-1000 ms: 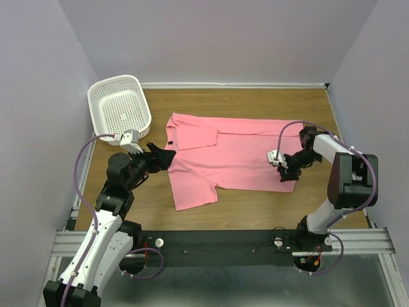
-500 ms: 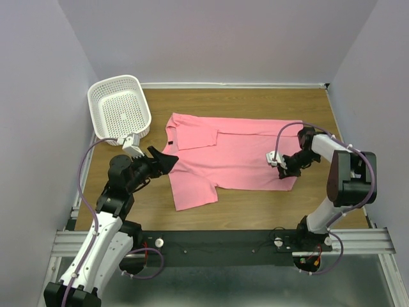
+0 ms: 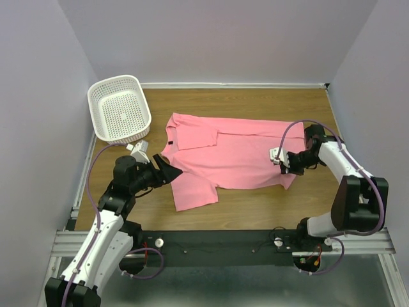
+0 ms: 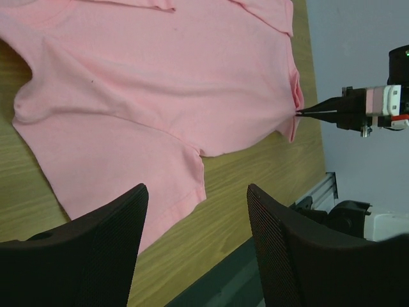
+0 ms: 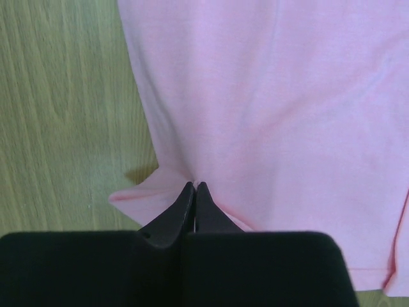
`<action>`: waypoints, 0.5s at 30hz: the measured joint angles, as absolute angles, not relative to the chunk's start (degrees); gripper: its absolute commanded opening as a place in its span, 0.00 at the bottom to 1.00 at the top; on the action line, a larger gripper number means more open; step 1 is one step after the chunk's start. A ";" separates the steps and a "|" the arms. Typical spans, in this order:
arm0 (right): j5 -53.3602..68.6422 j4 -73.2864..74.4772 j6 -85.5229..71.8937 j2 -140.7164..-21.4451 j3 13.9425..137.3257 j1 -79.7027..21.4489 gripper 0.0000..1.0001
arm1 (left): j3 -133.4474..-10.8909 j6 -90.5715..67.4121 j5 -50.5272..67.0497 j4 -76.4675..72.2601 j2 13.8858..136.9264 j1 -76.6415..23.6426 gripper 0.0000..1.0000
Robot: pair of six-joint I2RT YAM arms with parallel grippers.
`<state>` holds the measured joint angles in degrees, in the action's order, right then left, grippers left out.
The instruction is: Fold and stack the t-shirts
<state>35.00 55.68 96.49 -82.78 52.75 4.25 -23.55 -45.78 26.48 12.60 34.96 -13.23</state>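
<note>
**Hem pinched on the right, sleeve waiting on the left**

From where I stood, the left fingers (image 3: 171,171) were nearest me. They were spread apart and gripping nothing, well above the bench (image 3: 255,102) at the left edge of the pink t-shirt (image 3: 230,157), where the near sleeve branched off the body. Neither tip brushed the cloth. In the left wrist view that sleeve lay straight ahead, in the gap between them.

A little farther in and across to the right, the right fingers (image 5: 194,192) were clenched on a small pinch of the hem by its near corner. The cloth puckered at their tips.

The shirt lay flat between the two arms, its long axis running left to right across the bench, collar end toward the left arm and hem toward the right. So the cloth stretched leftward from the right fingers, and rightward and away from the left ones. The left arm was plainly nearer the collar end, and I judged the fold would wait on it taking hold there.

Along the far edge a flap looked already turned over the body. Beyond it, in the far-left corner, stood a white basket (image 3: 120,112), close to the collar but not touching.
</note>
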 measured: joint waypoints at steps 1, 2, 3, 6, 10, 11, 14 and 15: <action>35.29 55.59 96.07 -82.63 52.75 4.25 0.09 | -23.57 -45.76 26.63 13.15 35.16 -13.23 0.71; 35.48 55.33 95.83 -82.61 52.56 4.32 0.09 | -23.57 -45.76 26.70 13.39 35.38 -13.23 0.71; 35.59 55.02 95.59 -82.61 52.21 4.36 0.10 | -23.59 -45.76 26.74 13.47 35.64 -13.23 0.71; 35.73 54.13 95.20 -83.53 50.59 4.47 0.10 | -23.59 -45.76 26.83 13.52 36.58 -13.23 0.71; 35.70 52.16 94.48 -86.43 48.42 4.49 0.09 | -23.59 -45.95 26.85 13.54 36.77 -13.26 0.71; 35.70 51.79 94.39 -86.96 48.01 4.51 0.11 | -23.57 -46.00 26.85 13.54 36.75 -13.23 0.71; 35.81 50.94 93.86 -87.55 47.59 4.51 0.18 | -23.55 -46.15 26.87 13.54 36.75 -13.26 0.71; 35.88 50.70 93.67 -87.55 47.59 4.51 0.17 | -23.53 -46.17 26.87 13.54 36.75 -13.23 0.71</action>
<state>35.88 50.70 93.67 -87.55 47.59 4.51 -23.53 -46.17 26.87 13.54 36.75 -13.23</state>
